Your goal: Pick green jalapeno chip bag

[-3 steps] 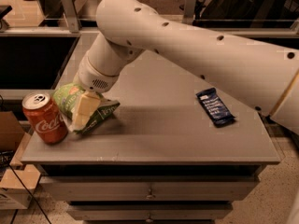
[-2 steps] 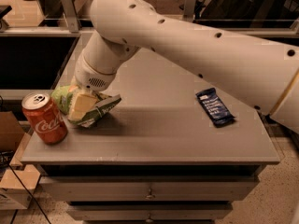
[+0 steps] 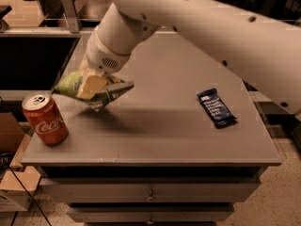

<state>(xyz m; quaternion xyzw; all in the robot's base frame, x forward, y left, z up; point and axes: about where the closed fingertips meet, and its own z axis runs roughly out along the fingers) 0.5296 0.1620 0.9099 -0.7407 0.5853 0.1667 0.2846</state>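
The green jalapeno chip bag (image 3: 107,92) is a crumpled light-green foil bag. It hangs in the air above the left part of the grey table (image 3: 160,131), clear of the surface, with its shadow below it. My gripper (image 3: 90,85) is shut on the bag; one cream finger lies across its front. The white arm reaches in from the upper right.
A red soda can (image 3: 45,119) stands upright at the table's front left corner, just below and left of the bag. A dark blue flat snack bar wrapper (image 3: 216,108) lies at the right. Drawers sit under the tabletop. A cardboard box (image 3: 11,182) is on the floor at left.
The gripper has risen with the chip bag in it. The bag rested on the table beside the can before and now hangs above it. Can and wrapper have not moved.
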